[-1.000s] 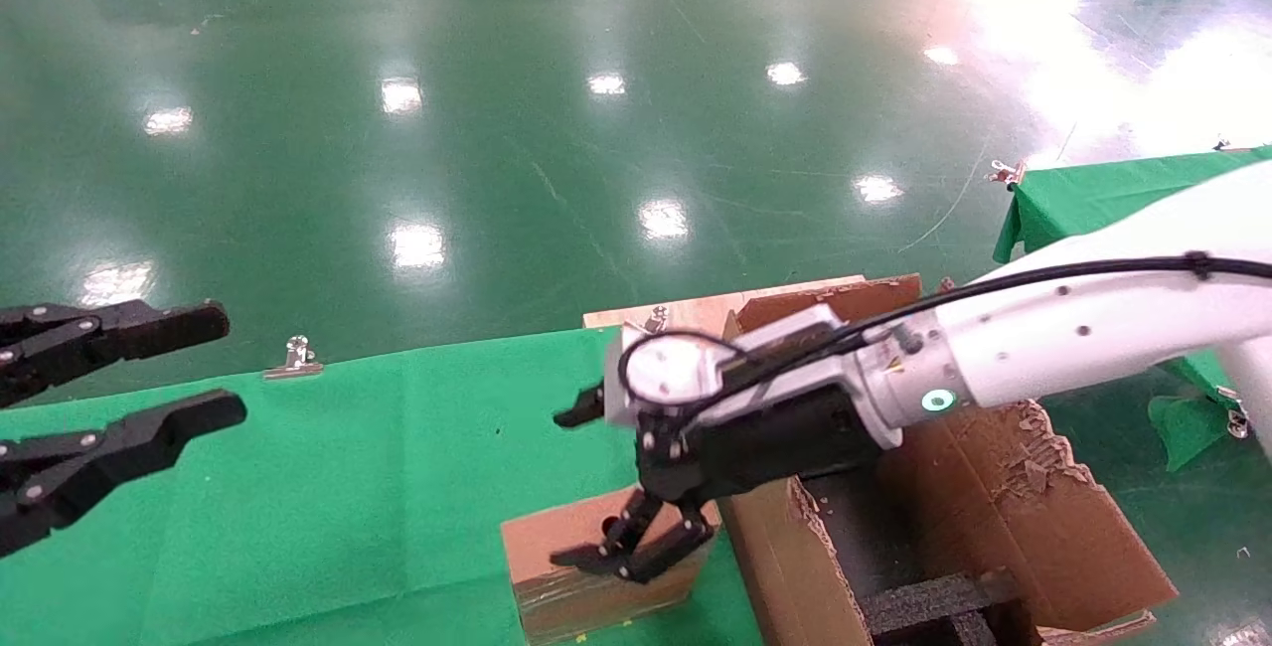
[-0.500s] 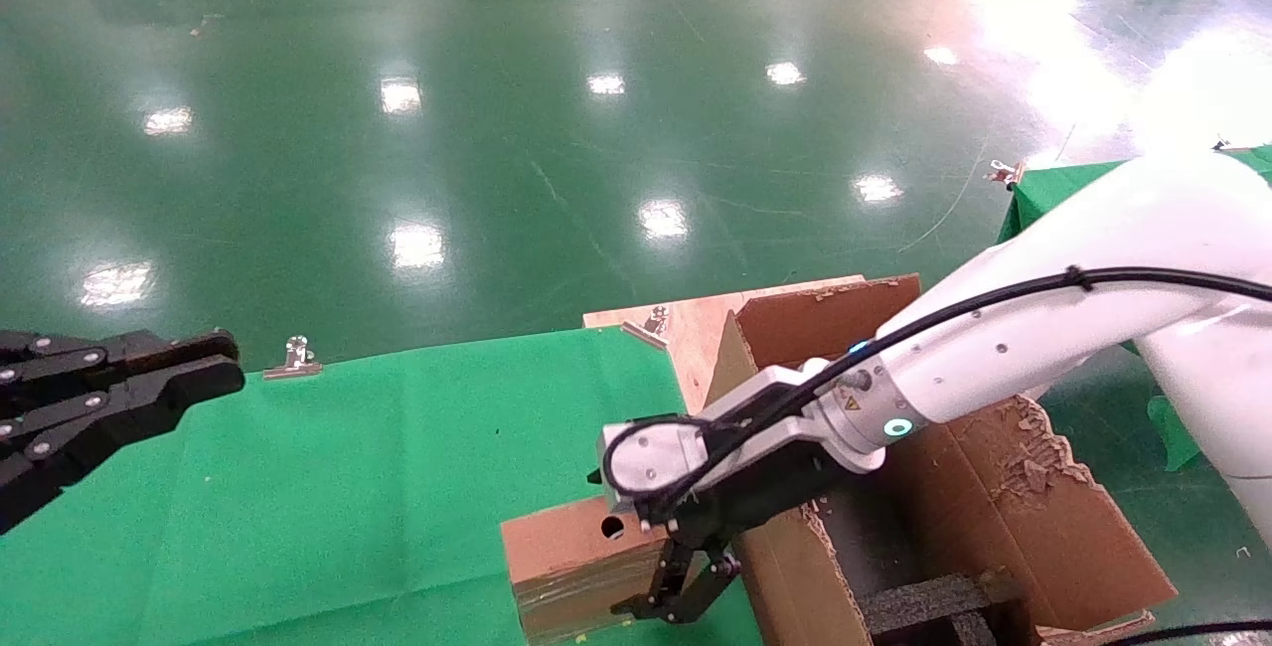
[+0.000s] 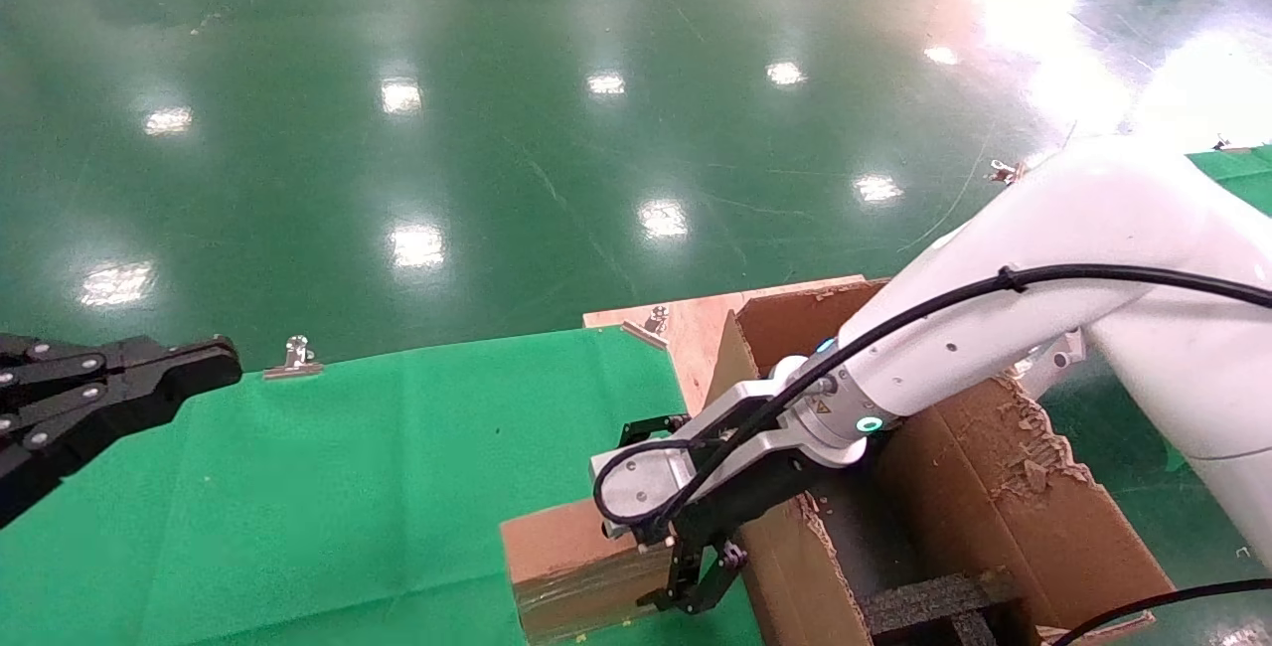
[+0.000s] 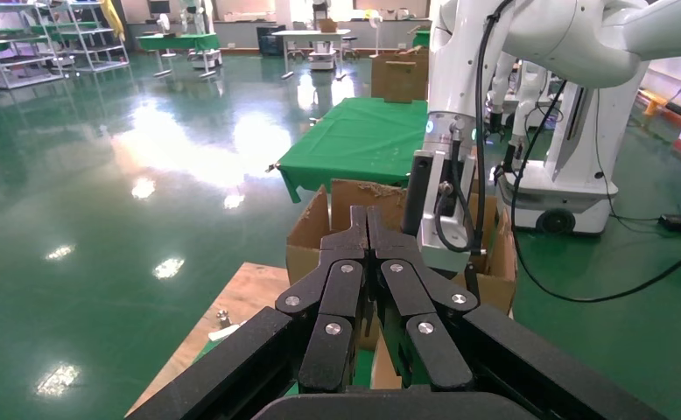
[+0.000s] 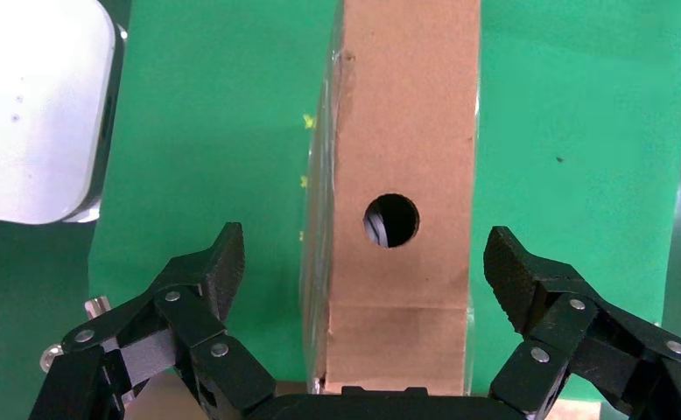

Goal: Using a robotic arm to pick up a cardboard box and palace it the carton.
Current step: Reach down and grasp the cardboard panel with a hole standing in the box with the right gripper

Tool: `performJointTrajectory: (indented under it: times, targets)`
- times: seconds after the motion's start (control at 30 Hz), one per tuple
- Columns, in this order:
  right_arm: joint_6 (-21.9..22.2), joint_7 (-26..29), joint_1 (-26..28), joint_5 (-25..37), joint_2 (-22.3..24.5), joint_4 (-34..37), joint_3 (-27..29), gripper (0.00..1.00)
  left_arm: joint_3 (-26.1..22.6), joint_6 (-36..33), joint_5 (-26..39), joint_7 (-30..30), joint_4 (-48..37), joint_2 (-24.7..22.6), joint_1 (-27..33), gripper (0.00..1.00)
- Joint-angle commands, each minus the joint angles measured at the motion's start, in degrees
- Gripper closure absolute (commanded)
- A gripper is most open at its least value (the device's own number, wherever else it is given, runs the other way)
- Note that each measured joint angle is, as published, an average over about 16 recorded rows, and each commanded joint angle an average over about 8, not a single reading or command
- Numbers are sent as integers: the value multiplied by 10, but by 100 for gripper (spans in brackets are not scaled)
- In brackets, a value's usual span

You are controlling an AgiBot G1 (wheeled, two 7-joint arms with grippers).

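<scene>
The small brown cardboard box [image 3: 561,557] lies on the green cloth, close against the carton's left wall. Its face with the round hole runs down the middle of the right wrist view [image 5: 403,122]. The white robotic arm [image 3: 994,328] reaches down over the box's end nearest the carton. My right gripper [image 3: 693,581] is open, and its fingers [image 5: 219,267] stand apart on either side of the box without touching it. The large torn carton [image 3: 1004,512] with black foam [image 3: 934,598] stands to the right. My left gripper [image 3: 149,383] is shut and empty at the far left; it also shows in the left wrist view [image 4: 368,227].
A green-covered table [image 3: 328,487] carries the box. A bare wooden board [image 3: 696,313] lies behind the carton, and a metal clip [image 3: 295,356] holds the cloth's far edge. Another green table [image 3: 1237,164] is at the far right. The shiny green floor lies beyond.
My right arm has come down and nearer, bringing the open gripper from above the box's top to straddle its end. My left gripper has gone from open to shut.
</scene>
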State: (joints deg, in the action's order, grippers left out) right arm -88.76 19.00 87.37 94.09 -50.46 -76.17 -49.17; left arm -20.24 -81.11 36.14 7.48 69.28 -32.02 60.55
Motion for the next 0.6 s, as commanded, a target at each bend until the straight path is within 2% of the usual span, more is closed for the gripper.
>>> performJointTrajectory:
  times: [0.03, 0.3, 0.6]
  targets:
    - [1, -2, 3, 3, -2, 0, -6, 100, 0, 0, 0, 0, 0, 0, 0, 99]
    - [1, -2, 5, 2, -2, 1, -9, 100, 0, 0, 0, 0, 0, 0, 0, 0]
    - [2, -3, 3, 2, -2, 0, -6, 100, 0, 0, 0, 0, 0, 0, 0, 0]
